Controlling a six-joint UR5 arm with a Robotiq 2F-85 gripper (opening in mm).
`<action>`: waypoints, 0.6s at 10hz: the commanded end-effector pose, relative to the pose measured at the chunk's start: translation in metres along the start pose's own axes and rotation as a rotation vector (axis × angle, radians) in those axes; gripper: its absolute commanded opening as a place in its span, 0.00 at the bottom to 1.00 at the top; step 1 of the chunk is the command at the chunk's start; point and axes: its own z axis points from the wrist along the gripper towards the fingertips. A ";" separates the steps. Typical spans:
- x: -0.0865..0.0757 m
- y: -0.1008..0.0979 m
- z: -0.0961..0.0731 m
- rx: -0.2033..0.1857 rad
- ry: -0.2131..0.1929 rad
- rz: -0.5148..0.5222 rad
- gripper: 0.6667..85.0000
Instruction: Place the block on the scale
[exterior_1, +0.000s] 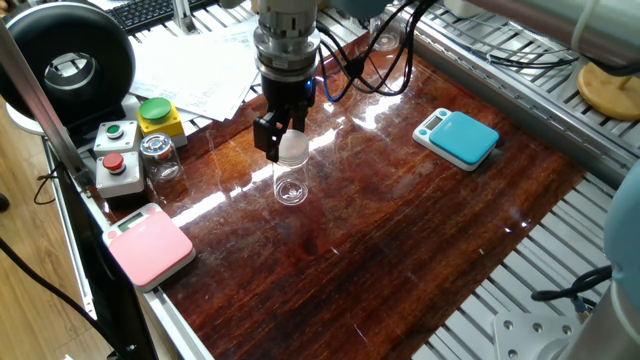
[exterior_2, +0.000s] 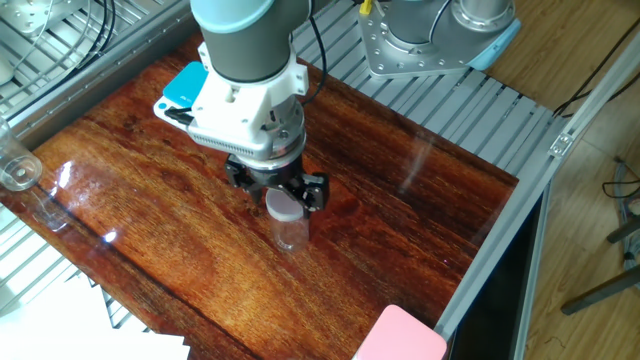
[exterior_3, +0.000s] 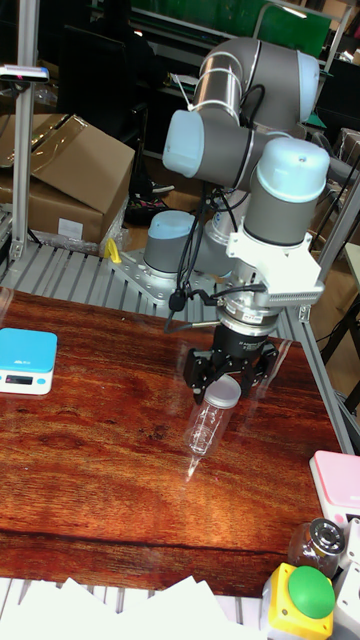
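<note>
- Near the middle of the wooden table (exterior_1: 400, 250): block (exterior_1: 291, 172), upright on the dark red surface, clear body with whitish frosted top.
- Directly above the block: gripper (exterior_1: 285, 143), pointing straight down, fingers (exterior_2: 312, 190) straddling the frosted top on either side; contact with the block not discernible, so grasp state cannot be told.
- Well apart from the block, toward the far table edge in one fixed view: scale (exterior_1: 457, 138), teal-blue, flat on the wood, white display strip along one edge, nothing resting on it.
- Same scale partly hidden behind the arm's wrist in the other fixed view (exterior_2: 182, 85); partly cut off by the left picture edge in the tall fixed view (exterior_3: 25, 361).
- Away from the block, at the near-left table corner in one fixed view: pink scale (exterior_1: 148, 245).
- Beside the pink scale, farther from the block: small glass jar (exterior_1: 159, 156) with metal lid, next to a button box (exterior_1: 118, 158) bearing green and red buttons.
</note>
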 end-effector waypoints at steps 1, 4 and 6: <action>-0.001 0.001 0.004 -0.007 -0.010 0.006 0.86; 0.001 0.001 0.004 -0.007 -0.005 0.025 0.79; -0.001 0.002 0.005 -0.001 -0.013 0.065 0.69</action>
